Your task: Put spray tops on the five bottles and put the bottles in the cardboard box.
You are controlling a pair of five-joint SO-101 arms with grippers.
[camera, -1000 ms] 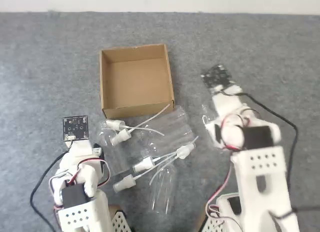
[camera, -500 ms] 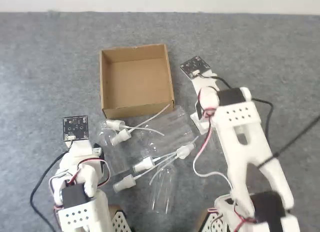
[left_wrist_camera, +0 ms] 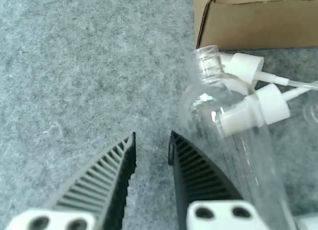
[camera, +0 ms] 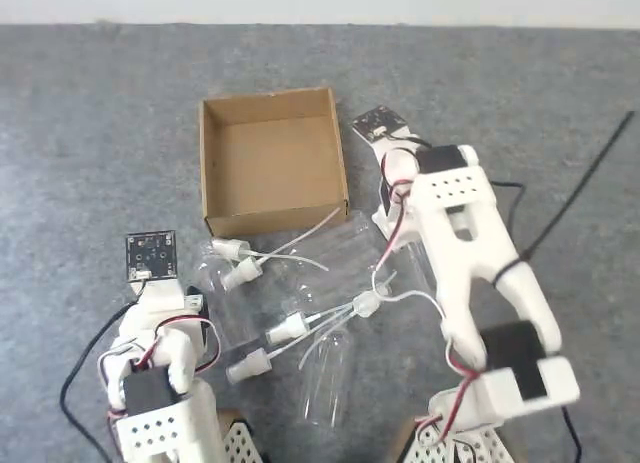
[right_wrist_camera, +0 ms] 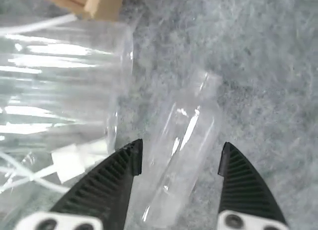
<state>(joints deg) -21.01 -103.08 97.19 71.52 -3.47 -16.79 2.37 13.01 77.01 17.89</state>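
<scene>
Grey felt covers the tabletop (camera: 90,133), where the high camera shows an open cardboard box (camera: 275,221) standing empty. Just in front of it, clear bottles (camera: 345,245) lie on their sides in a heap. White spray tops (camera: 288,328) and their thin dip tubes are scattered among them, none fitted (one stray bottle (camera: 328,378) lies nearer the arms). The right arm (camera: 455,213) stretches out beside the heap, close to the box's corner. The left arm (camera: 155,318) sits folded by its base.

At the left wrist, the left jaws hold nothing and stand a narrow gap apart over bare felt. They are just beside an uncapped bottle (left_wrist_camera: 231,150) that has two tops resting against it.

At the right wrist, the right jaws are spread wide, straddling a loose bottle (right_wrist_camera: 181,150) that lies flat on the felt beside the heap. They grip nothing.

The bottles look thin-walled, empty and very light. They are likely to roll, slip on their glossy sides and dent under a hard squeeze. The stiffest place to take hold is probably across the body near the shoulder, which would leave the neck clear for a top.
</scene>
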